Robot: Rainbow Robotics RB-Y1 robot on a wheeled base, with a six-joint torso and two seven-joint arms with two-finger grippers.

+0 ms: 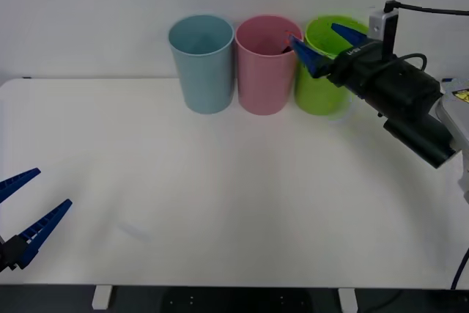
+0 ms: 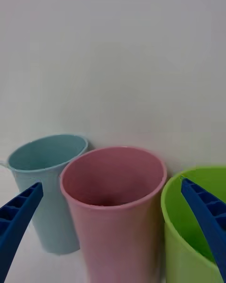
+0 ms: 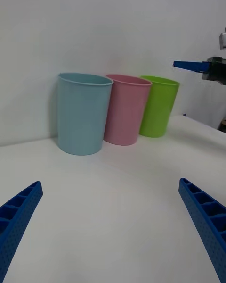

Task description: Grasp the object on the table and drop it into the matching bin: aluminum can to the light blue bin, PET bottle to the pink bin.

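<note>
Right claw sits upper right of the front frame, up at rim height, between the pink bin and the lime green bin. Its fingers are spread wide with nothing between them. In the right wrist view the pink bin's mouth lies in the middle of the frame, between the two blue fingers, so the claw is aimed at pink, not at the light blue bin further left.

PET bottle: no bottle on the table in the front frame. There's a small dark shape just inside the pink rim beside the claw's finger, and something darkish low inside the bin in the wrist view. Likely the bottle, but I can't confirm from this.

Step, my read: release over the pink bin, done or just finishing. An empty spread claw over the correct bin fits that.

Left claw is parked lower left of the front frame, high over the table edge, fingers wide apart, holding nothing.

Next move calls for:
- lift the right claw straight up before pulling back, since a finger is close to the pink and green rims and a sideways exit could tip one
- confirm the bottle is actually in pink
</note>
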